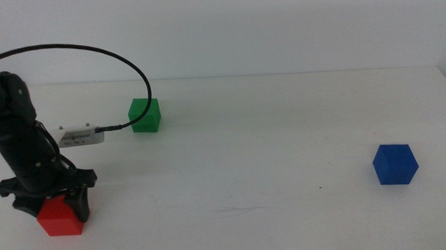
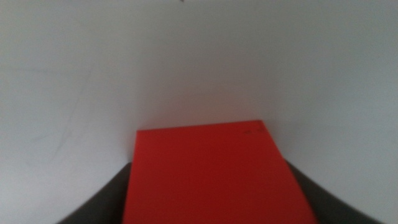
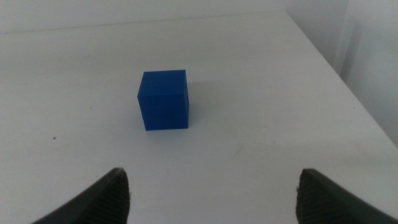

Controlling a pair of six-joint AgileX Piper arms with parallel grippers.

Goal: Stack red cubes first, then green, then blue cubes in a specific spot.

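White table fills the view. At the left, near the front edge, the left gripper sits down over the red cube, a jaw on each side, pinching it. The green cube sits farther back, well apart. At the far right sits the blue cube. The right gripper waits near it, jaws spread wide. If the pinch is off-center, the red cube could twist or slip out when lifted.

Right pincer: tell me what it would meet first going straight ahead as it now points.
Likely the blue cube. It sits ahead of the open right pincer, slightly off-centre between the jaws, with bare white table between; depth is unclear.
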